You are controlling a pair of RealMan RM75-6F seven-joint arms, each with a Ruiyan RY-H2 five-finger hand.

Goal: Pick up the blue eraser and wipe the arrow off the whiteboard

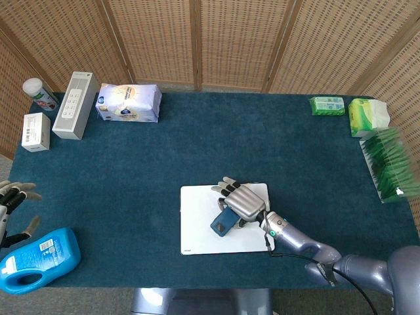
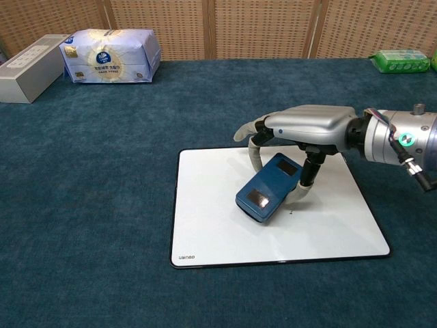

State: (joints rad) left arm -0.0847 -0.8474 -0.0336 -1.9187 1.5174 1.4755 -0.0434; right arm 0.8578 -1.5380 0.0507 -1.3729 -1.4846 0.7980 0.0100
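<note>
The blue eraser [image 2: 266, 186] is held just above the white whiteboard [image 2: 218, 232] near the table's front centre, also seen as the blue eraser [image 1: 224, 221] over the whiteboard [image 1: 197, 230] in the head view. My right hand [image 2: 305, 133] grips it from above, thumb on its right side, fingers curled over its far end; the same right hand [image 1: 244, 203] shows in the head view. A tiny dark speck sits on the board by the thumb; no arrow is visible. My left hand [image 1: 12, 203] hovers at the far left edge, fingers spread, holding nothing.
A blue detergent bottle [image 1: 38, 260] lies at the front left below my left hand. A tissue pack [image 2: 109, 55], a grey box [image 1: 75, 105], a small white box and a bottle stand at the back left. Green packets [image 1: 367, 118] line the right side.
</note>
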